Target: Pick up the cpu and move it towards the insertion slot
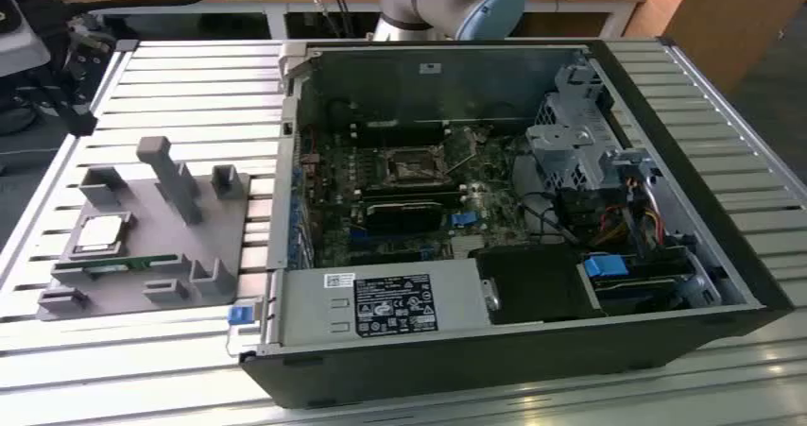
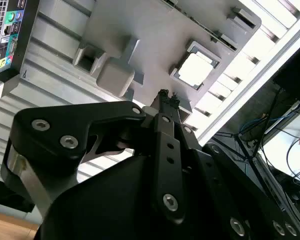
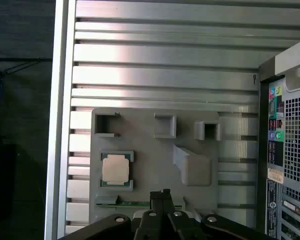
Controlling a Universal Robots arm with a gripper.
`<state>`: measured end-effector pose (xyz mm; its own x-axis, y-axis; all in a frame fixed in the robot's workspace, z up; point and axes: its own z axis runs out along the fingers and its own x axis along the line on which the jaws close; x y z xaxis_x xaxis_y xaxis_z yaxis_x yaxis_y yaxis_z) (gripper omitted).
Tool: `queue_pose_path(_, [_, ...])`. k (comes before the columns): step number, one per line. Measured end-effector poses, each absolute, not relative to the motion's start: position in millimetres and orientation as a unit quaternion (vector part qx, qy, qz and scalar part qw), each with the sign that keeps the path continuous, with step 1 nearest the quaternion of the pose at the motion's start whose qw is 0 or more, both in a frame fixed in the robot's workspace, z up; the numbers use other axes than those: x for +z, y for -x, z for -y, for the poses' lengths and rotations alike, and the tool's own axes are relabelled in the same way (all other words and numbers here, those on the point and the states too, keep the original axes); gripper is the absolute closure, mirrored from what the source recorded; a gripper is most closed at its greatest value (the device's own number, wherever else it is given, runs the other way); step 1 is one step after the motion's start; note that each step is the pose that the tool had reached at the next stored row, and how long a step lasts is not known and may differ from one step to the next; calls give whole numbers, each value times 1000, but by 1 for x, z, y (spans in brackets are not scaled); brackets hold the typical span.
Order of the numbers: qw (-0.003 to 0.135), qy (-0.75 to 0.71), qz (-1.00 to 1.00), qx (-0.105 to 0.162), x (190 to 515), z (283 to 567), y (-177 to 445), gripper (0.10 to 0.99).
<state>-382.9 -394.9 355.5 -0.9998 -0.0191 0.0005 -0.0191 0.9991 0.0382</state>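
The cpu (image 1: 101,234) is a small square chip with a silvery top. It lies flat in a pocket of the grey fixture plate (image 1: 189,256), on the exterior view's left. In both wrist views it (image 2: 196,69) (image 3: 115,169) sits well below the camera. My gripper (image 2: 166,95) (image 3: 162,192) hangs above the plate, beside the chip and clear of it. Its black fingers are shut together with nothing between them. The insertion slot (image 1: 414,166) is a dark square socket with a metal frame on the motherboard inside the open computer case (image 1: 505,350).
A tall grey post (image 1: 170,176) (image 3: 192,167) and several small blocks rise from the fixture plate. A thin green memory stick (image 1: 120,264) (image 3: 135,203) lies on the plate near the chip. The ribbed aluminium table (image 1: 189,86) carries both. The arm's base (image 1: 448,1) stands behind the case.
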Motion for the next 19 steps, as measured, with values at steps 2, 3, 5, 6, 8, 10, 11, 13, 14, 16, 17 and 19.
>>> queue_pose_path(2, [0, -10, 1000, -19, 356, 395, 383, 980])
queue_pose_path(3, [0, -10, 1000, -19, 356, 395, 383, 980])
queue_pose_path(5, [1, -10, 1000, -19, 356, 395, 383, 980])
queue_pose_path(6, [0, -10, 1000, -19, 356, 395, 383, 980])
queue_pose_path(8, [0, -10, 1000, -19, 356, 395, 384, 980])
queue_pose_path(10, [0, -10, 1000, -19, 356, 395, 385, 980])
queue_pose_path(11, [0, -10, 1000, -19, 355, 395, 385, 980])
queue_pose_path(13, [0, -10, 1000, -19, 355, 395, 385, 980])
queue_pose_path(14, [0, -10, 1000, -19, 355, 395, 386, 980])
queue_pose_path(16, [0, -10, 1000, -19, 355, 395, 387, 980])
queue_pose_path(17, [0, -10, 1000, -19, 355, 395, 387, 980])
queue_pose_path(19, [0, -10, 1000, -19, 355, 395, 388, 980])
